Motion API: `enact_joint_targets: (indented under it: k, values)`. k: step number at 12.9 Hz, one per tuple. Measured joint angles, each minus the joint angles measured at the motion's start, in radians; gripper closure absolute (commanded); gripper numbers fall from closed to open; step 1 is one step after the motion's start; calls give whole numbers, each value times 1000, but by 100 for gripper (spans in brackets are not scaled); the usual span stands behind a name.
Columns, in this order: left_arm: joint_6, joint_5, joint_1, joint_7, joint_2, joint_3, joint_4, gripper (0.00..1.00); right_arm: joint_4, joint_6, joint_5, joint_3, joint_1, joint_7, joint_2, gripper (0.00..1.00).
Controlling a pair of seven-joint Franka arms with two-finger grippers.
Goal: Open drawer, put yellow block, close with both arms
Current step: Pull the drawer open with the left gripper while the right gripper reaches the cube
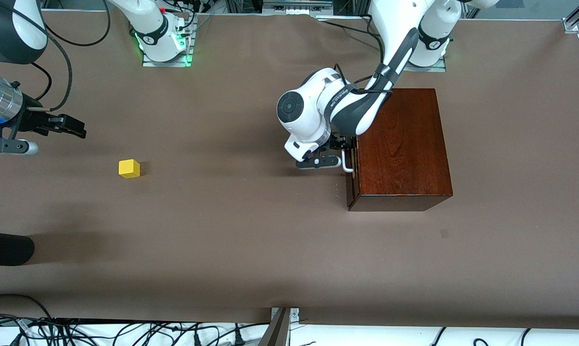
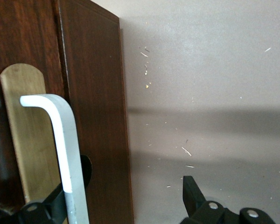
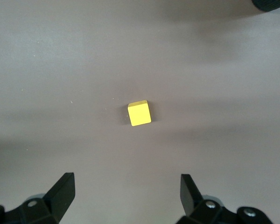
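The dark wooden box stands toward the left arm's end of the table, its drawer front flush with it. My left gripper is open at the white bar handle. In the left wrist view the handle lies between the fingers of the left gripper, close against one finger. The yellow block lies on the table toward the right arm's end. My right gripper hangs open and empty over the table beside the block. The right wrist view shows the block ahead of the gripper.
A brass plate sits under the handle. A black rounded object lies at the table's edge, nearer the front camera than the block. Cables run along the front edge.
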Motion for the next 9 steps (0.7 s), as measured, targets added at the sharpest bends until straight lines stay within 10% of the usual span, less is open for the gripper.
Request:
enact_joint_targets:
  k: [9]
  values:
    - [30, -10, -40, -161, 67, -15, 112, 0, -147, 187, 0, 0, 0, -37, -7, 0]
